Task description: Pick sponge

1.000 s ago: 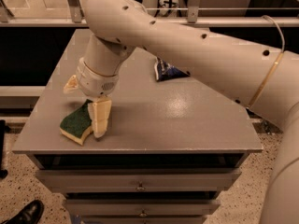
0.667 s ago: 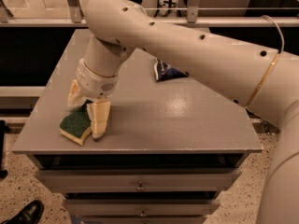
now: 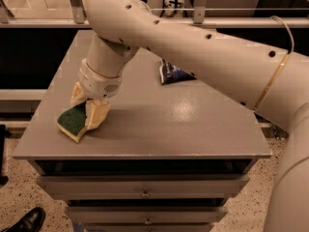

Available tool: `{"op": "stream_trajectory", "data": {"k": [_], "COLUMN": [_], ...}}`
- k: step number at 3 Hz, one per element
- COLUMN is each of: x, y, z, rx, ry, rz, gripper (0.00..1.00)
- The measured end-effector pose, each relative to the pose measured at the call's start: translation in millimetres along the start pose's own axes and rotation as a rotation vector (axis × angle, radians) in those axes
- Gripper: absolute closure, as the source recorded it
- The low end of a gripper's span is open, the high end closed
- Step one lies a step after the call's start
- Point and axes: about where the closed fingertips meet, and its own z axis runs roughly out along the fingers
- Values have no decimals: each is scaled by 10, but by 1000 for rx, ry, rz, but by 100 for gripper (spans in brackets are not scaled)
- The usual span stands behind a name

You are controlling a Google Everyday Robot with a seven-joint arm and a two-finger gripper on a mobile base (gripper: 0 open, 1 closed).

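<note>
The sponge [image 3: 71, 120], dark green on top with a pale yellow base, lies near the front left corner of the grey table [image 3: 183, 124]. My gripper [image 3: 87, 108] comes down on it from above. One tan finger [image 3: 77, 94] presses the sponge's far edge and the other finger [image 3: 98, 115] presses its right side. The fingers are shut on the sponge, which sits tilted at the table surface. The big cream arm runs in from the right and hides part of the table's back.
A dark blue chip bag [image 3: 170, 74] lies at the middle back of the table. The table's front edge [image 3: 145, 156] has drawers below it. A metal railing [image 3: 58, 21] runs behind. A black shoe [image 3: 29, 220] shows on the floor at bottom left.
The far finger has swung in toward the near one, closing on the sponge. The sponge has shifted slightly left and away from the table's front edge.
</note>
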Motion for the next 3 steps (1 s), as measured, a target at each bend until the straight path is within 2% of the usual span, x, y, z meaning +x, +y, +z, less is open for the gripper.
{"op": "stream_trajectory", "data": {"k": [1,2,3], "x": [-65,-42,-71], "y": [-155,-314,-303], "z": [-331,-873,-805], "rx": [96,292,270], "ry": [-83,-173,-165], "rz": [74,183,168], "gripper": [100,100,100]}}
